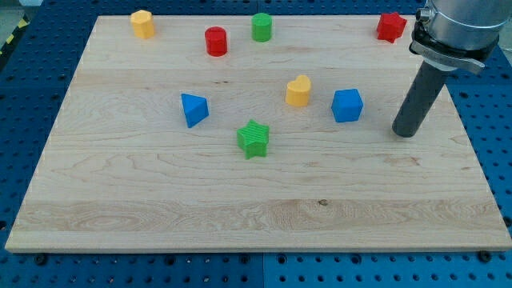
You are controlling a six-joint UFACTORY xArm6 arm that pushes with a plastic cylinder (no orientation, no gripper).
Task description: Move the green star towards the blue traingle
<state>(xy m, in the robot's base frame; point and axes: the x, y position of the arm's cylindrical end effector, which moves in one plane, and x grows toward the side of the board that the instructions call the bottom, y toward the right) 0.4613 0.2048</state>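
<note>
A: Where is my tip (406, 133) right now?

B: Down on the wooden board (240, 200), near the view's right edge, just right of the blue cube (347, 105) but not touching it. It is a plain dark rod, so it holds nothing and touches no block.

A: And the green star (254, 138)?

B: Near the middle of the board, well to the left of the tip, with the cube and the yellow heart-shaped block (298, 91) lying between them. The blue triangle (194, 109) sits just up and to the left of the star, a small bare gap between the two.

A: How much open room is there?

B: The whole lower half of the board is bare wood, from the star down to the bottom edge. The stretch to the left of the triangle is open as well.

A: What crowds the edges?

B: Along the top sit a yellow block (142, 24), a red cylinder (216, 41), a green cylinder (262, 26) and a red star (390, 26), the last close to the top right corner.

A: Anything hard to see?

B: The arm's grey collar (456, 32) is cut off by the top right of the frame. The yellow block's exact shape at the top left is hard to make out.
</note>
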